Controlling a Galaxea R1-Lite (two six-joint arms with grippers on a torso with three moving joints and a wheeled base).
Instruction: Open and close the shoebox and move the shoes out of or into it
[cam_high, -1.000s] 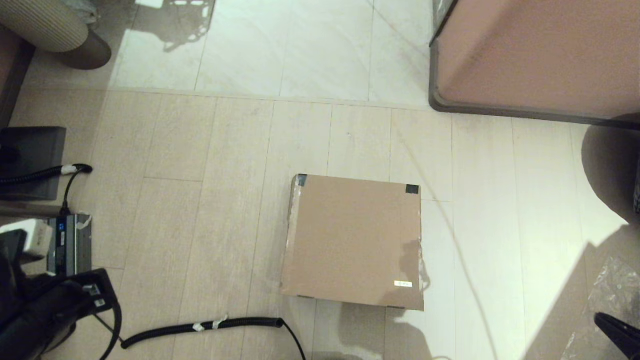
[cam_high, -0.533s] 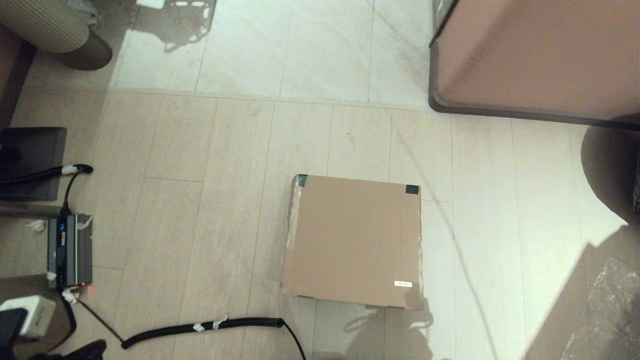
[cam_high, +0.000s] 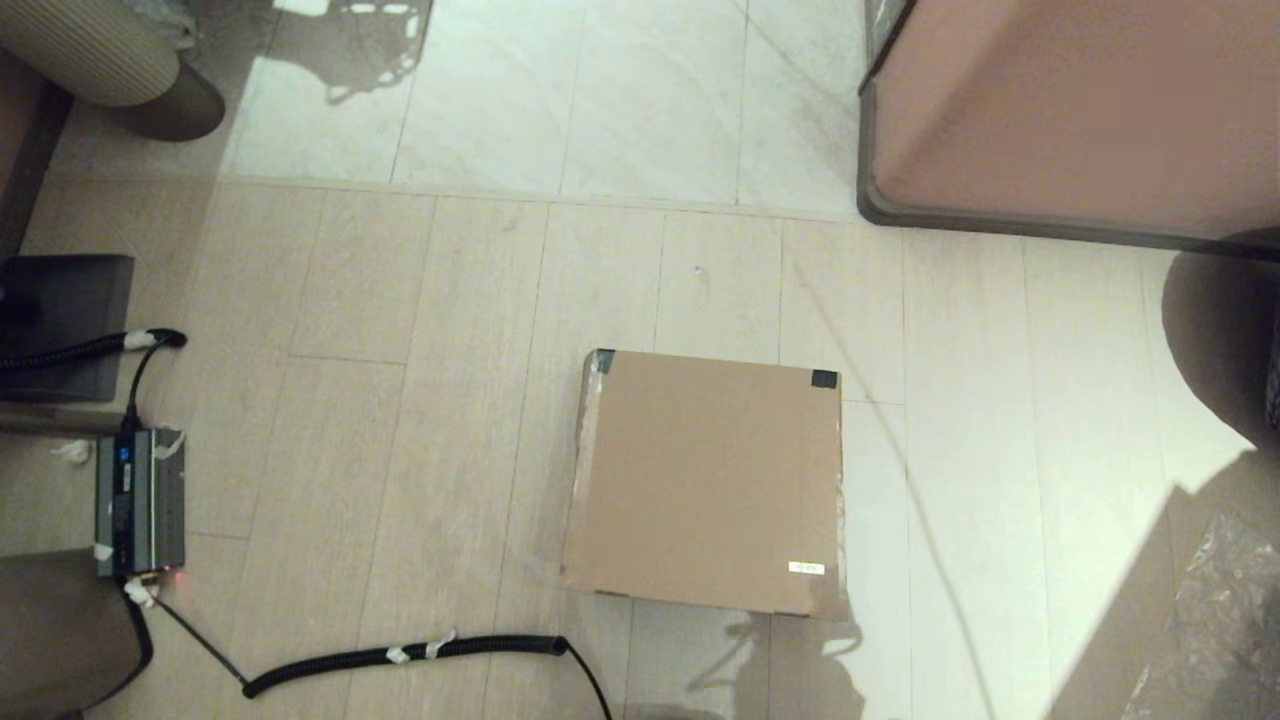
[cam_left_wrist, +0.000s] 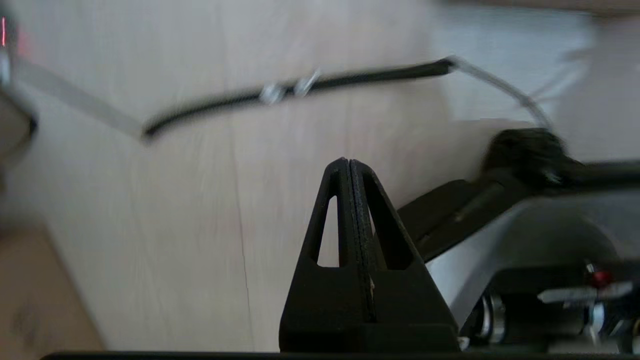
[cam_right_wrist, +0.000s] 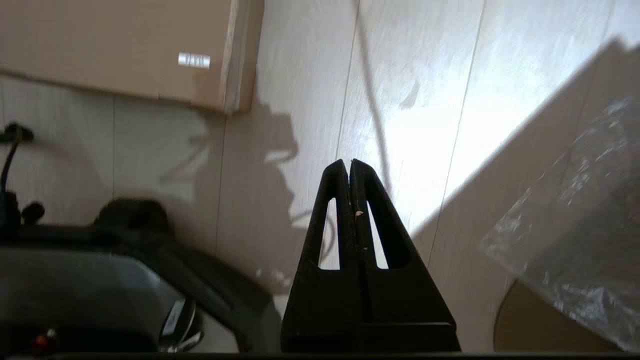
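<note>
The shoebox (cam_high: 708, 480) lies on the floor with its brown lid down flat, dark tape on its two far corners and a small white label (cam_high: 806, 568) near its front right corner. The shoes are hidden from view. Neither arm shows in the head view. My left gripper (cam_left_wrist: 349, 162) is shut and empty, hanging above bare floor near the robot's base. My right gripper (cam_right_wrist: 348, 163) is shut and empty too, over the floor in front of and right of the shoebox (cam_right_wrist: 120, 47).
A black coiled cable (cam_high: 400, 655) runs along the floor front left of the box. A small electronics unit (cam_high: 138, 500) sits at the left. The large pinkish cabinet (cam_high: 1080, 110) stands at the far right. Crinkled clear plastic (cam_high: 1220, 610) lies at the front right.
Both arms have drawn back out of the head view: the left arm left the lower left corner and the right fingertip left the lower right. The box has not moved.
</note>
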